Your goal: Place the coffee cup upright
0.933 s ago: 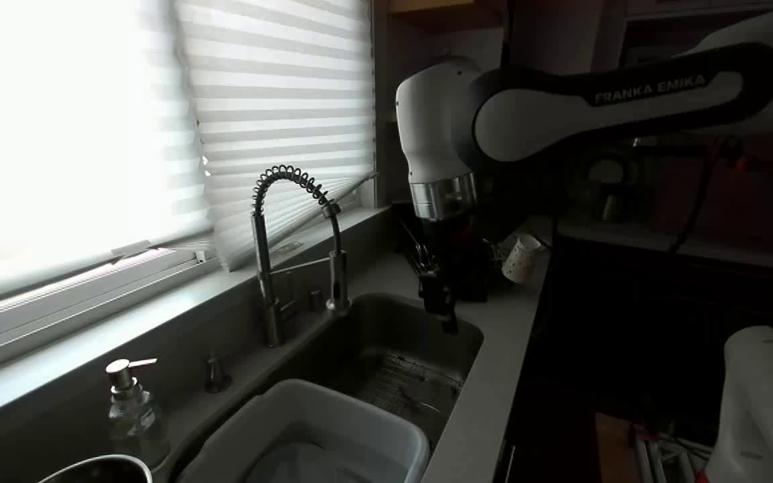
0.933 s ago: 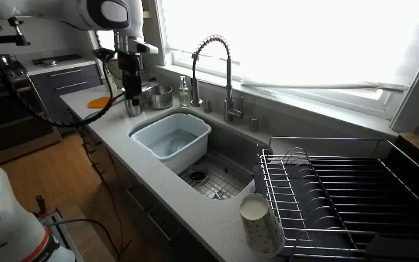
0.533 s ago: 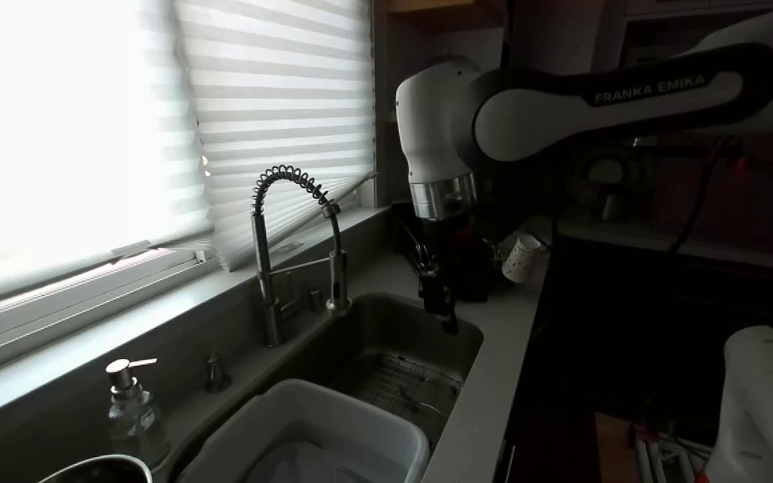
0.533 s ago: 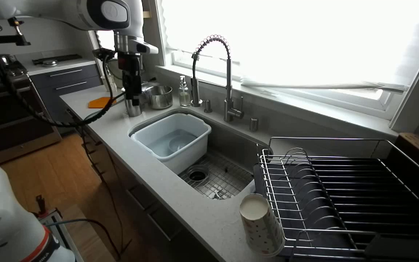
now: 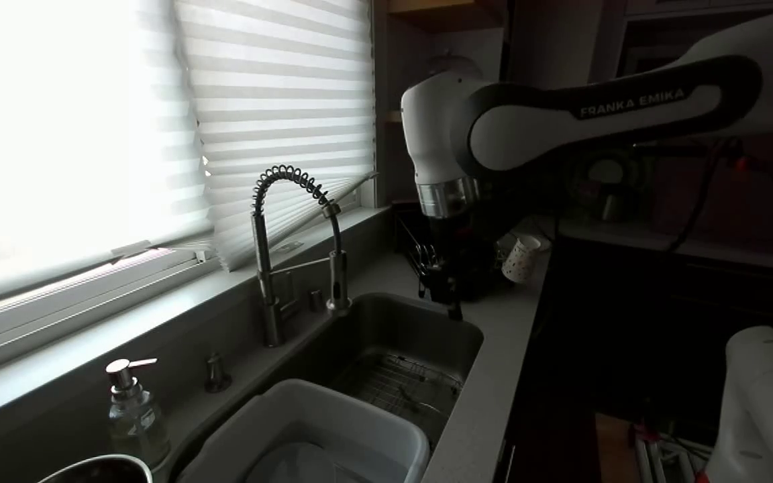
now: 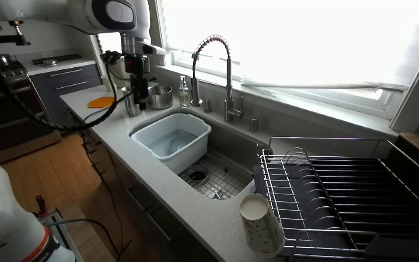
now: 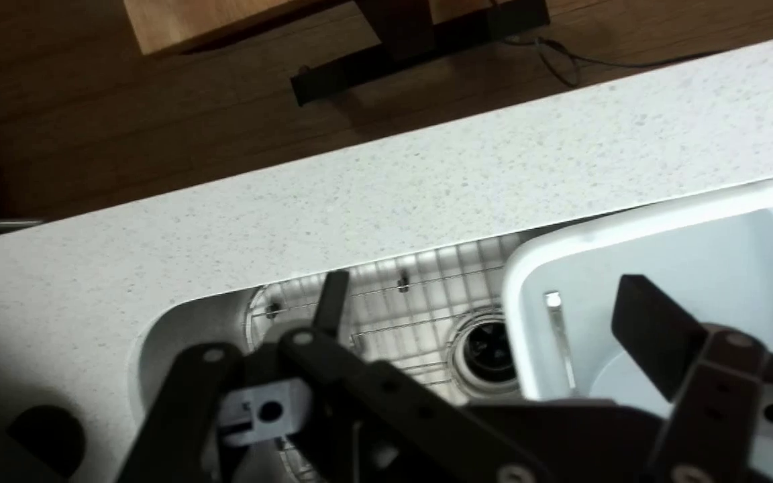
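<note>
Coffee cup [image 6: 262,229] on the desk [image 6: 202,207], just beside the dish rack [image 6: 336,230]; wider end down, pale disc uppermost, side spotted. Contact with the rack: cannot tell. Gripper [image 7: 482,285] well apart from the cup, above the sink [image 6: 231,153]; fingers [image 7: 333,302] spread wide, one over the wire grid [image 7: 420,295], one over the white tub [image 6: 195,153], drain [image 7: 487,349] showing between them in the wrist view. Slim metal piece [image 7: 562,342] lying in the tub. Spring faucet [image 6: 228,80] and soap bottle [image 6: 184,97] on the desk along the back of the sink
</note>
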Robot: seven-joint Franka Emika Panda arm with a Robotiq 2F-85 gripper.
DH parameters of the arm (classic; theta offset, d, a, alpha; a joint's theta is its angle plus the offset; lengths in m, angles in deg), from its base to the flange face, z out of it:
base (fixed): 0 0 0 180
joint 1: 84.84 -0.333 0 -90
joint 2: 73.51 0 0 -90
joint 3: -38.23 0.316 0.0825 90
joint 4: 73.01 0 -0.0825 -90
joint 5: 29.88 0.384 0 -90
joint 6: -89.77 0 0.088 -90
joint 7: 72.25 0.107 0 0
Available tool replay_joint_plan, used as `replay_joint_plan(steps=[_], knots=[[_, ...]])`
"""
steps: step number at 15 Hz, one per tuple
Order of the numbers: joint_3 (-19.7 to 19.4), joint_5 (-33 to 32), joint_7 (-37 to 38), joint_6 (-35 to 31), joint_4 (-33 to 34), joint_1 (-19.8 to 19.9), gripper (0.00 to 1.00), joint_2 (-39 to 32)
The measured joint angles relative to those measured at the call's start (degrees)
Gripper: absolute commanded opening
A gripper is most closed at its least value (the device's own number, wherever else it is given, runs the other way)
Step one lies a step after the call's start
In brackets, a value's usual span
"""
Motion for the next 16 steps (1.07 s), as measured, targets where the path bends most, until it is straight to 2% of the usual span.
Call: replay_joint_plan(steps=[5,9,13,16], knots=[[-4.6,-14.0,0.9,-0.5,-1.3,4.7,1.0,1.7],[-9.0,-23.4,0.9,-7.0,-3.3,8.8,1.0,4.5],[-12.9,-27.0,1.0,-14.6,-6.4,12.3,1.0,7.3],[-13.3,-27.2,1.0,-15.7,-7.5,12.8,1.0,8.1]])
